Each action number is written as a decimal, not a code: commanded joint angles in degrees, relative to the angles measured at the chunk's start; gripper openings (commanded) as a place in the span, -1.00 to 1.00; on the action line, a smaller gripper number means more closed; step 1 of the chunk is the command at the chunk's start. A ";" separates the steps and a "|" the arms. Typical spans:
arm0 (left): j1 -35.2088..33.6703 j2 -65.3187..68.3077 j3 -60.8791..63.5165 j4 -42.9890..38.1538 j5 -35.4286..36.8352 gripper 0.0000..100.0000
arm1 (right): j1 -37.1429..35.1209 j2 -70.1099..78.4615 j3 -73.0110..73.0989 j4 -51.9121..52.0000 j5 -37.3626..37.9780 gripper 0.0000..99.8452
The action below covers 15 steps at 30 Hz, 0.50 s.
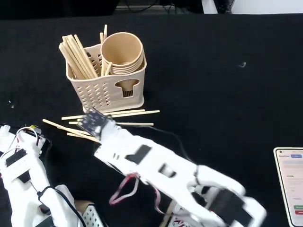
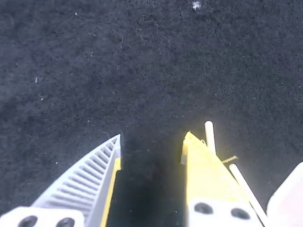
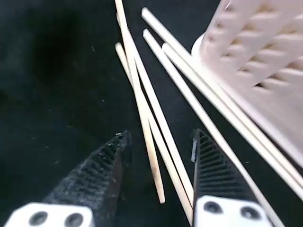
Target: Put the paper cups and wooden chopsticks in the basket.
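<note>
A cream perforated basket [image 1: 106, 92] stands at the back left of the black table. Inside it are stacked paper cups [image 1: 122, 51] and a bundle of wooden chopsticks [image 1: 75, 56]. Several loose chopsticks [image 1: 128, 114] lie flat on the cloth just in front of the basket. My right gripper [image 3: 158, 137] hovers open over these loose chopsticks [image 3: 141, 109], a few of which run between its black fingers, with the basket [image 3: 255, 61] close beside. In the high view the right arm's wrist [image 1: 94, 122] covers part of them. My left gripper [image 2: 151, 142] is open over bare cloth, holding nothing.
The left arm [image 1: 21, 165] sits at the near left corner, well away from the basket. A phone-like screen [image 1: 289, 184] lies at the right edge. A small white perforated object [image 1: 91, 216] shows at the bottom edge. Bare black cloth stretches to the right of the basket.
</note>
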 commanded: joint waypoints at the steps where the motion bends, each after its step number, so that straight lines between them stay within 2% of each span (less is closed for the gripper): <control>1: 0.13 -0.53 -0.57 -0.70 0.00 -0.57 | 3.52 6.90 -7.08 0.35 5.10 -0.60; 5: 0.04 -0.44 -0.57 -0.62 0.00 -0.57 | 3.78 10.42 -10.95 7.21 8.88 -0.60; 9: 0.13 -0.35 -0.57 -0.70 0.00 -0.57 | 2.64 12.53 -15.96 16.35 9.14 -0.60; 15: 0.13 -0.35 -0.57 -0.62 0.00 -0.57 | 2.81 20.53 -22.55 23.21 10.11 -0.60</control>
